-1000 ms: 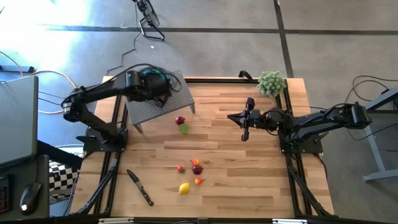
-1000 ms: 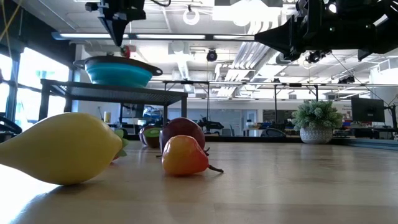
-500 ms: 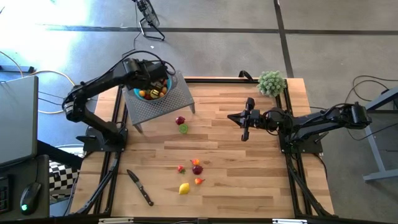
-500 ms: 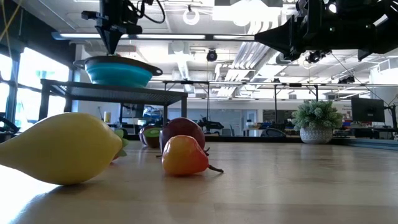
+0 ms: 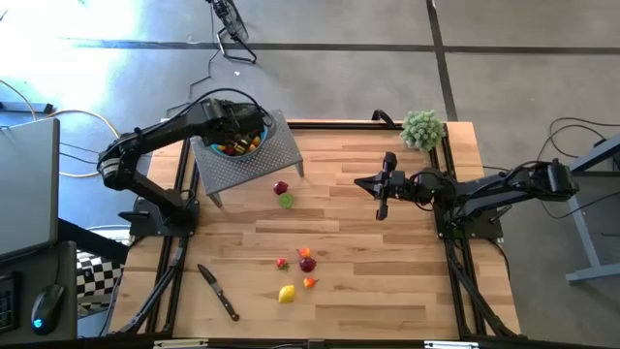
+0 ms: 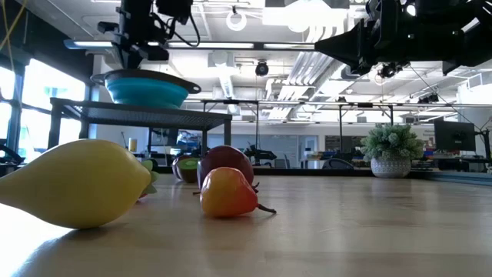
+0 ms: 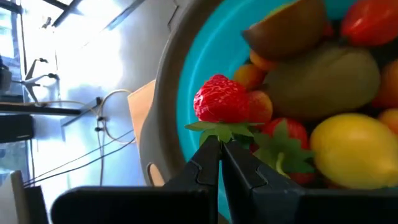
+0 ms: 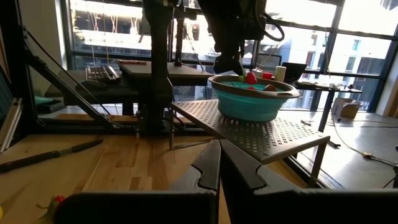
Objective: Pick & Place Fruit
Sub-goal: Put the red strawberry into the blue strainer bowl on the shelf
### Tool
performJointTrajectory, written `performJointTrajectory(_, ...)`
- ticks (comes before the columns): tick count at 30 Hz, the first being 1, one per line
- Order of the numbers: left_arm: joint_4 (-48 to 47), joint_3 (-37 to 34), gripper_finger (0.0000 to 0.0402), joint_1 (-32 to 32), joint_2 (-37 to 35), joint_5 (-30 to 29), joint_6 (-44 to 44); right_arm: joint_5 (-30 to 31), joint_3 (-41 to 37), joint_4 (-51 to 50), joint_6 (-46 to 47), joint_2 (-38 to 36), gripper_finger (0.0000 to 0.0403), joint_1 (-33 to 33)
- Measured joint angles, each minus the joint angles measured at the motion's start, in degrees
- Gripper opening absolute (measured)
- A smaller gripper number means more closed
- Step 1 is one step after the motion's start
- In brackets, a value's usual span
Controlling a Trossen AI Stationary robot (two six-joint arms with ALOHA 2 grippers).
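Note:
A teal bowl full of fruit stands on a perforated metal stand at the table's far left. My left gripper is over the bowl's far-left side, shut on a red strawberry. More fruit lies on the wood: a maroon one, a green one, a small cluster and a yellow lemon. My right gripper hovers shut at mid-table right, pointing level toward the stand, touching nothing. My left gripper pinches the strawberry's green leaf cap between its two fingertips, coming slanting down from above. The red body sticks out beyond the fingers, over the bowl's inside near its rim. Whether it rests on the fruit beneath, I cannot tell.
A black-handled knife lies near the table's front left. A fuzzy green plant ball stands at the far right corner. Bare wood spreads between the stand and the right arm.
My left gripper has swung across the bowl toward the table's far-left corner and sunk closer to the bowl, staying shut. The fruit in the bowl, hidden under the arm a second ago, now shows from above.

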Motion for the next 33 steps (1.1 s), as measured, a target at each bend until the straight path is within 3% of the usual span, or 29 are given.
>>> performJointTrajectory(13,4.0,0.0,0.0005,0.0,0.0,-0.4,0.1,0.0,0.0,0.0,0.0,0.0,0.0002,0.0)
performJointTrajectory(24,3.9,0.0,0.0082,0.0,0.0,-0.4,0.5,0.0,0.0,0.0,0.0,0.0,0.0002,0.0)
performJointTrajectory(33,3.6,0.0,0.0086,0.0,0.0,0.7,2.0,0.0,0.0,0.0,-1.1,0.0,0.0002,0.0)
